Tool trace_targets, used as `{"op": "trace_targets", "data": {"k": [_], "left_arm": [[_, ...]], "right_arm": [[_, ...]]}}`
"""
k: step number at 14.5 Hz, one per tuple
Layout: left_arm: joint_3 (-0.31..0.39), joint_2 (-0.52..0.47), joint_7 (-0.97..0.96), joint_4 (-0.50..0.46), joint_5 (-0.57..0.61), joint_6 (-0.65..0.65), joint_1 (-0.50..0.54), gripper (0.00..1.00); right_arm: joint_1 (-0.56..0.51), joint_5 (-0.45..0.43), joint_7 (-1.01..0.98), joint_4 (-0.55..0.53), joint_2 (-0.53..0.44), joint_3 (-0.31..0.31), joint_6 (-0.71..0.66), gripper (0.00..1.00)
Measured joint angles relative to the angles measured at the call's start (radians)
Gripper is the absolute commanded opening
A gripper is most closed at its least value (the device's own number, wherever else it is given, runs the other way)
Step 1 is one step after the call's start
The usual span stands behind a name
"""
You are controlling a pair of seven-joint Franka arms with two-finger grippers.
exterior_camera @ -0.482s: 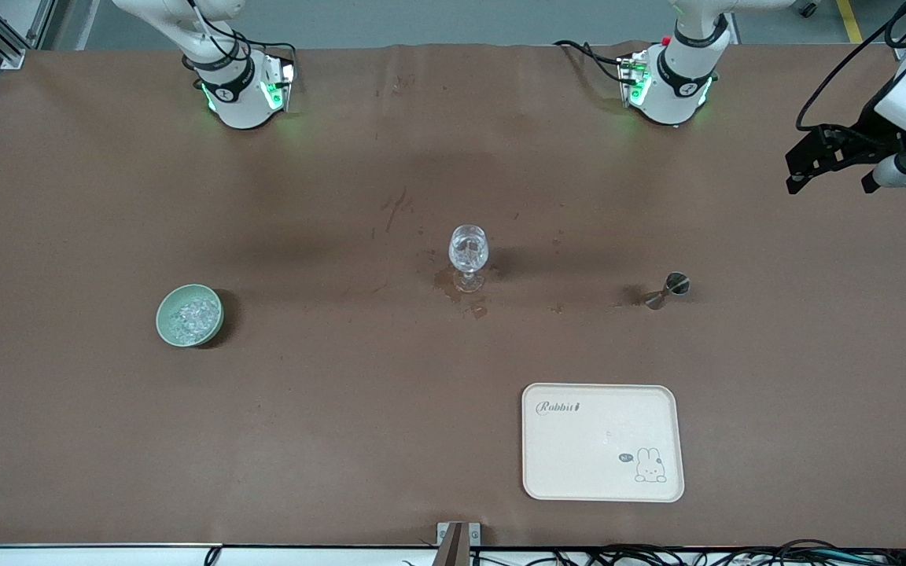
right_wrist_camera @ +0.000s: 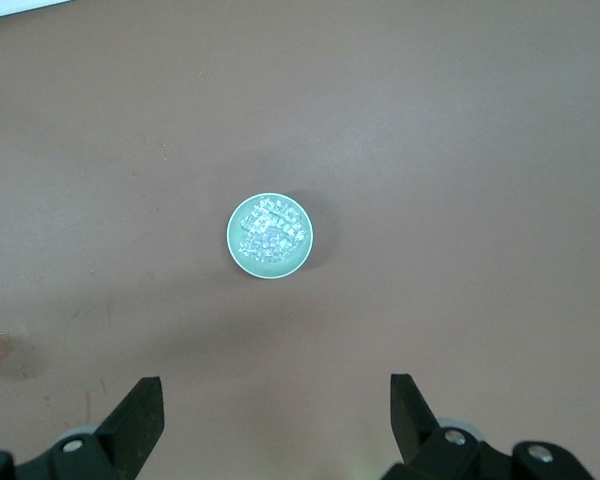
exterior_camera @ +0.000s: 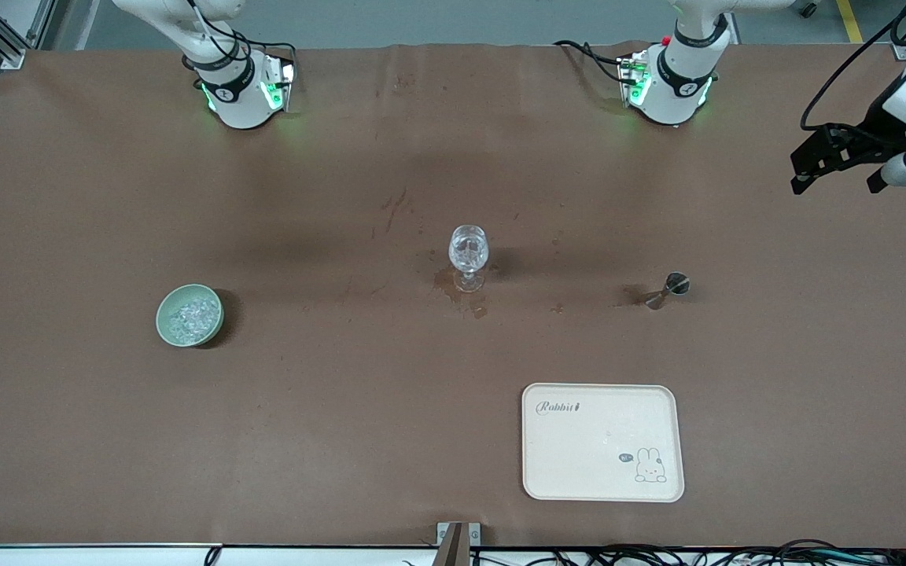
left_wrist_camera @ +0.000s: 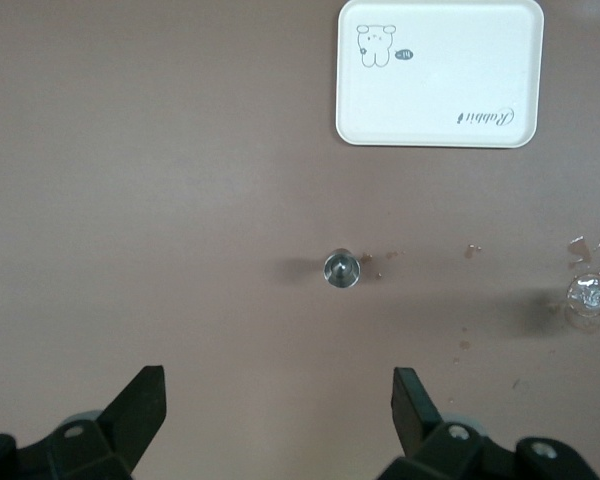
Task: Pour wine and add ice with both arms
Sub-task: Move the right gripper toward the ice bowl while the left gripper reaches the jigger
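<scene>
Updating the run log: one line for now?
left gripper: open, over table | right gripper: open, above bowl | ice: in bowl

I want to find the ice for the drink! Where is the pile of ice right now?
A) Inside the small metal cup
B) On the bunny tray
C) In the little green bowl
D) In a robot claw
C: the glittery ice lies heaped inside the green bowl, as the right wrist view shows too, while the bunny tray holds nothing and neither claw carries anything.
</scene>
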Motion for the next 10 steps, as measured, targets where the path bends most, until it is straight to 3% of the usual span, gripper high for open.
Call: {"op": "trace_targets", "data": {"k": [6, 10], "left_arm": [[0.005, 0.165, -0.003, 0.027, 0.000, 0.000, 0.003, 1.00], [0.007, 0.308, -0.015, 0.028, -0.010, 0.057, 0.076, 0.99]], "right_arm": [[-0.001, 0.000, -0.001, -0.054, 0.016, 0.000, 0.039, 1.00], [-0.001, 0.000, -0.003, -0.261, 0.042, 0.000, 0.266, 1.00]]}}
